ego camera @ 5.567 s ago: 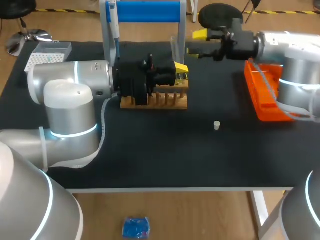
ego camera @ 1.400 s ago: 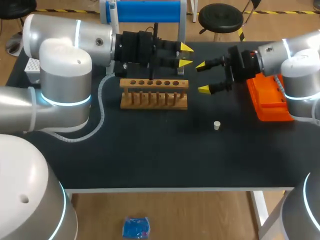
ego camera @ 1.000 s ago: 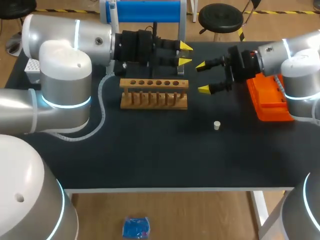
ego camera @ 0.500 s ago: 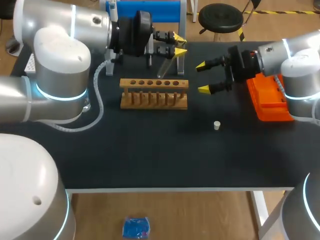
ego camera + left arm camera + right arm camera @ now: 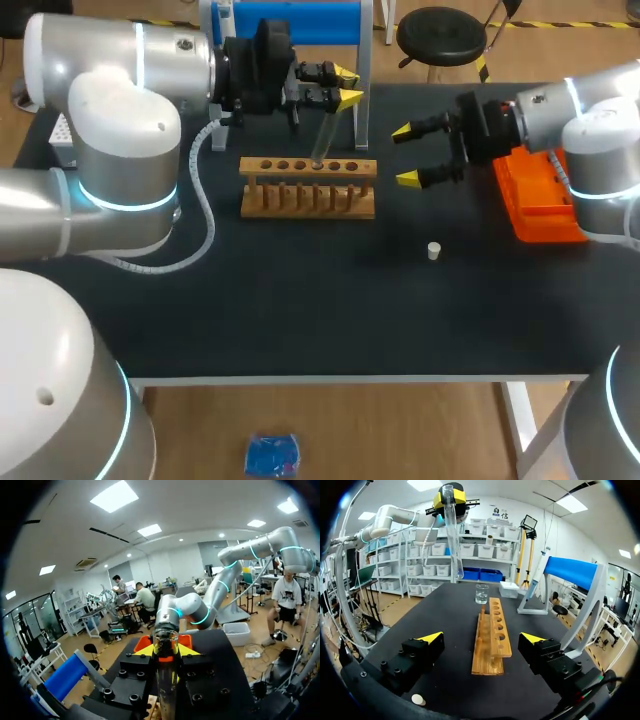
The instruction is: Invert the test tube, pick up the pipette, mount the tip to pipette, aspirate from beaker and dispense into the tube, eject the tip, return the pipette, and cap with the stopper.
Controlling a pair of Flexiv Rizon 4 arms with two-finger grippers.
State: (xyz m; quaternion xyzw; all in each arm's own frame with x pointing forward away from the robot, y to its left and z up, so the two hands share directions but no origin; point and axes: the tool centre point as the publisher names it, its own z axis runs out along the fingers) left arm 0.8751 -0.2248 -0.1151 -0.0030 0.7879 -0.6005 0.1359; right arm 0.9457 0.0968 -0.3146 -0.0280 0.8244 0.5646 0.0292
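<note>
My left gripper [image 5: 340, 88] is shut on a clear test tube [image 5: 324, 137]. The tube hangs tilted from it, lower end just above the wooden rack [image 5: 308, 186]. In the left wrist view the tube [image 5: 165, 680] stands between the yellow tips. My right gripper [image 5: 405, 155] is open and holds nothing, to the right of the rack; from its wrist view the rack [image 5: 491, 635] lies ahead between its fingers, with the tube [image 5: 452, 530] high beyond. A small white stopper [image 5: 434, 250] lies on the mat. The beaker [image 5: 481, 594] stands past the rack.
An orange tray [image 5: 535, 190] sits at the right edge under my right arm. The blue-topped pipette stand [image 5: 295, 22] rises at the back behind the rack. A white tip box [image 5: 510, 589] sits near the beaker. The mat in front of the rack is bare.
My left wrist has turned and drawn back to the left, swinging the tube from beside the gripper to hang tilted over the rack. My right arm has moved lower.
</note>
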